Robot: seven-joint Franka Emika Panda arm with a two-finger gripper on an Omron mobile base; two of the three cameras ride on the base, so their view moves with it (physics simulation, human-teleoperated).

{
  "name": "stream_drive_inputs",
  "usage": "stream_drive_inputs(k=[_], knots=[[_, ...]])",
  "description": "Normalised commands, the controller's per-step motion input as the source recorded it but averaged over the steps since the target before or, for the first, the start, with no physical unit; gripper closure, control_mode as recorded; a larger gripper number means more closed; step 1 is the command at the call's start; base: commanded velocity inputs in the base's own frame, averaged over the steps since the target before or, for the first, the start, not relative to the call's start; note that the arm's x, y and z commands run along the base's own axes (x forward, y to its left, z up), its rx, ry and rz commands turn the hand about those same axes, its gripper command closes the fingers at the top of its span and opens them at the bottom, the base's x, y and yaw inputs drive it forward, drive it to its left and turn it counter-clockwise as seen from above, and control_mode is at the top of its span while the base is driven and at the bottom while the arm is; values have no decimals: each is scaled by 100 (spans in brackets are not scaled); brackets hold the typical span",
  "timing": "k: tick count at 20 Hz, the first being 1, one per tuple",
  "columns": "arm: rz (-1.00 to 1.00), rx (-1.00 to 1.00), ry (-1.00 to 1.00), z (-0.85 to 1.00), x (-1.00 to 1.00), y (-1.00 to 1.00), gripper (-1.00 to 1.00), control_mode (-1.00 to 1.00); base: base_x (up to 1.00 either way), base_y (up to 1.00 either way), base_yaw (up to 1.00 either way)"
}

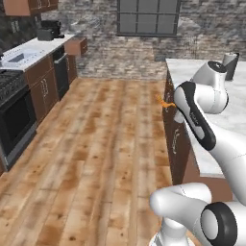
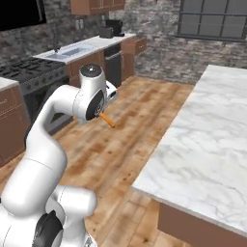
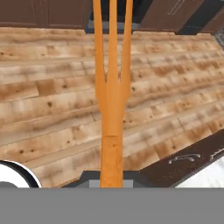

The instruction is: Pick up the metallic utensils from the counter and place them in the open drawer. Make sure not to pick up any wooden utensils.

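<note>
Orange and three-pronged, a fork point(image 3: 112, 87) stood out straight from between the shut fingers, gripped by its handle with the prongs pointing away over the wooden floor point(image 3: 48, 109). The gripper point(image 2: 102, 115) held it clear of the counter point(image 2: 212, 140), probably in carriage toward the drawer. It looked slim and orange from handle to tips, with no metal showing.
</note>
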Motion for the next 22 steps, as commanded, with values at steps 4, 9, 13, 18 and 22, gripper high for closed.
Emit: stream_drive_inputs(k=[4,9,13,18,22], knots=[[0,0,0,0,0,0,100,100,100,100,-36],[0,0,0,0,0,0,100,100,100,100,-37],[0,0,0,0,0,0,100,100,100,100,-36],[0,0,0,0,0,0,100,100,100,100,-33],[0,0,0,0,0,0,100,100,100,100,-27]])
